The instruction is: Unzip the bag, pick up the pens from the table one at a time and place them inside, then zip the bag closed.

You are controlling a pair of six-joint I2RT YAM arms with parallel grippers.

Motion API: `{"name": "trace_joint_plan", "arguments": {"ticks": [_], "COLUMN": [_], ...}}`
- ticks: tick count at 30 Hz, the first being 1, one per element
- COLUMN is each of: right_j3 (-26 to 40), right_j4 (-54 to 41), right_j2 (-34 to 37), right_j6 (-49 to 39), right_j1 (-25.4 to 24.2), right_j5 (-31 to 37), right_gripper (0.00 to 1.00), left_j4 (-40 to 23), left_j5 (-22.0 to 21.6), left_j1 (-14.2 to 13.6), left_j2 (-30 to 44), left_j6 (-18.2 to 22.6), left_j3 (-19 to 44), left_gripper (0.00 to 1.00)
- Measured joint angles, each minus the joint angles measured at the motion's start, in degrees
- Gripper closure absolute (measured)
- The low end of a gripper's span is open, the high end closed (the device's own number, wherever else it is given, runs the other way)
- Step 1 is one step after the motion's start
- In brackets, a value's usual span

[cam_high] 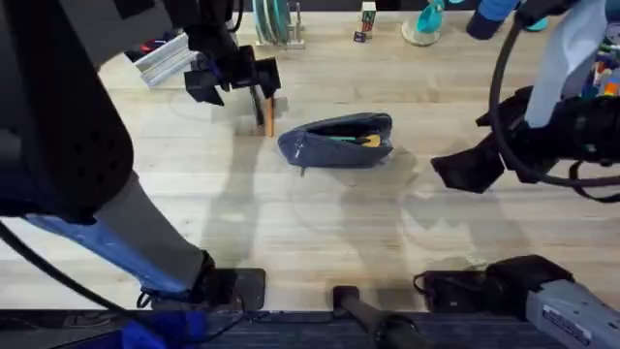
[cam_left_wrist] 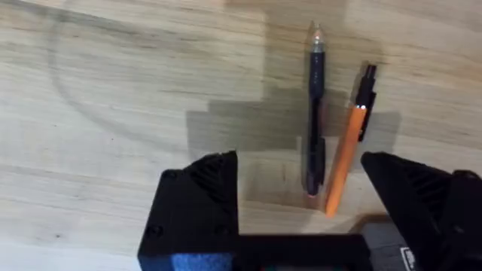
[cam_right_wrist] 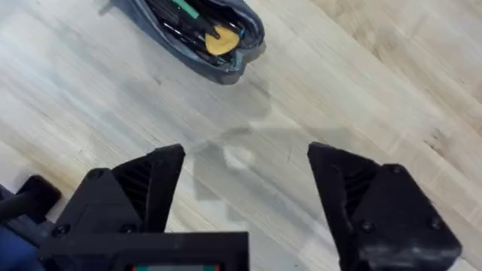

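My left gripper (cam_left_wrist: pixel 301 188) hangs over the two pens a little left of the worktop's middle, fingers spread wide and holding nothing. The black pen (cam_left_wrist: pixel 315 113) and the orange pen (cam_left_wrist: pixel 345 154) lie side by side, touching or nearly so toward their near ends and fanning a little apart at the far ends. Both sit between my open fingers, which is the catch: if I close here I judge I'd pinch the pair together. To take one at a time I should shift sideways until only one pen lies in the gap, the orange one being the outer and easier pick, then come straight down and close across its barrel near the middle so it does not tip.

The bag (cam_high: pixel 339 142) rests near the middle of the worktop, close beside the pens, its zipper already open and its mouth gaping, with something green and yellow inside. My right gripper (cam_right_wrist: pixel 245 196) hovers over bare wood near the bag, fingers wide open and empty.

I can read no brand, label or writing on the pens or the bag
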Motion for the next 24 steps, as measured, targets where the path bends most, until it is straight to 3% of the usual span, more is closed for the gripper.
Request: {"name": "trace_joint_plan", "arguments": {"ticks": [24], "right_j3": [0.0], "right_j4": [0.0], "right_j2": [0.0], "right_j6": [0.0], "right_j1": [0.0], "right_j5": [0.0], "right_gripper": [0.004], "left_j4": [6.4], "left_j5": [-0.4], "left_j1": [0.0], "left_j2": [0.0], "left_j6": [-1.0], "left_j3": [-5.5], "left_gripper": [0.008]}}
